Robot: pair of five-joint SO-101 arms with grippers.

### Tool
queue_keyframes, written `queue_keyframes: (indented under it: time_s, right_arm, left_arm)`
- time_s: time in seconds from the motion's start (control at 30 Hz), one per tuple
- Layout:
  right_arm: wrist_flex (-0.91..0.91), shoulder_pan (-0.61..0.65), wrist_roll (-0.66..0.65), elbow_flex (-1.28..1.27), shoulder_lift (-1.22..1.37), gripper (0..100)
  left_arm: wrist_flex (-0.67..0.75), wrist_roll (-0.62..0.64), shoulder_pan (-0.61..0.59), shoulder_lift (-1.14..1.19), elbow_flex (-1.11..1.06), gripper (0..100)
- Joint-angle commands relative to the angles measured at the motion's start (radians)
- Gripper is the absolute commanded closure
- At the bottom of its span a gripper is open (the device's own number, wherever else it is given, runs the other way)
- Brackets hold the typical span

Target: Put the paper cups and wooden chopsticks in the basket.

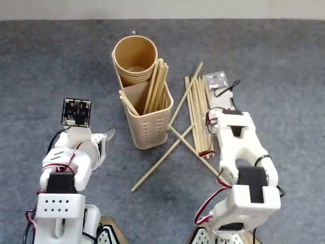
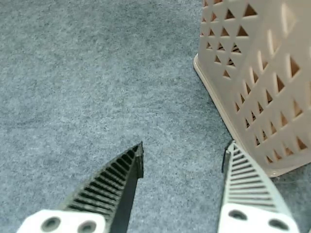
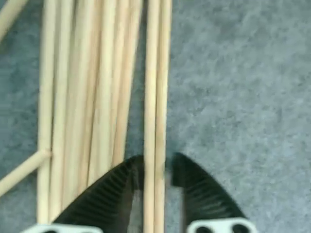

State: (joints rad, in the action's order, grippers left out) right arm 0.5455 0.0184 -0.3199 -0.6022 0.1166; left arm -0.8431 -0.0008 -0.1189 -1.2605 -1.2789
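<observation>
My left gripper is in the open position: its two fingers stand well apart over the grey carpeted table, with nothing between them. It is held above the table beside the basket, near the perforated wall but not touching it. My right gripper is down on the table on the other side of the basket. Its fingers are drawn in onto a pair of chopsticks, one pad against each outer side of the pair. The pair lies flat on the table, parallel to the bundle of loose chopsticks and at the outer edge of it. The bundle lies just beside the basket, on its right side, with the sticks running roughly lengthwise away from me. A few single chopsticks lie crossed on the table between the basket and the bundle, and one reaches out in front of the basket. The basket stands upright near the middle of the table, between my two arms. The paper cups are nested in one stack inside it, at the far end, mouth upward. Several stowed chopsticks lean inside the basket against the stack, their upper ends above the rim.
</observation>
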Motion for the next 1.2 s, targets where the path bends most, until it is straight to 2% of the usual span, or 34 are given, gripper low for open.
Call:
queue_keyframes:
  time_s: [0.0, 0.1, 0.17, 0.33, 0.5, 0.63, 0.93, 1.17]
  right_arm:
    - [-0.021, -0.013, -0.012, 0.021, 0.059, 99.6]
    - [-0.022, -0.03, 0.0, 0.024, 0.031, 99.3]
    - [-0.022, -0.035, 0.061, 0.024, -0.054, 99.3]
    - [-0.022, -0.018, 0.176, 0.015, -0.467, 99.3]
    - [-0.027, 0.11, 0.276, -0.008, -0.941, 99.3]
    - [-0.048, 0.259, 0.285, -0.03, -1.156, 99.3]
    - [-0.355, 0.446, 0.293, -0.039, -1.188, 99.3]
    - [-0.588, 0.578, 0.348, -0.206, -1.069, 99.3]
  left_arm:
    - [0.014, 0.008, 0.015, -0.008, 0.002, 74]
    - [0.014, 0.008, 0.015, -0.008, 0.002, 74]
    - [0.015, 0.008, 0.015, -0.008, 0.002, 74]
    - [0.015, 0.008, 0.015, -0.008, 0.002, 74]
    - [0.015, 0.008, 0.015, -0.008, 0.002, 74]
    - [0.015, 0.008, 0.015, -0.008, 0.002, 74]
    - [0.046, 0.008, 0.015, -0.01, -0.021, 74]
    - [0.078, 0.008, 0.008, -0.01, -0.028, 74]
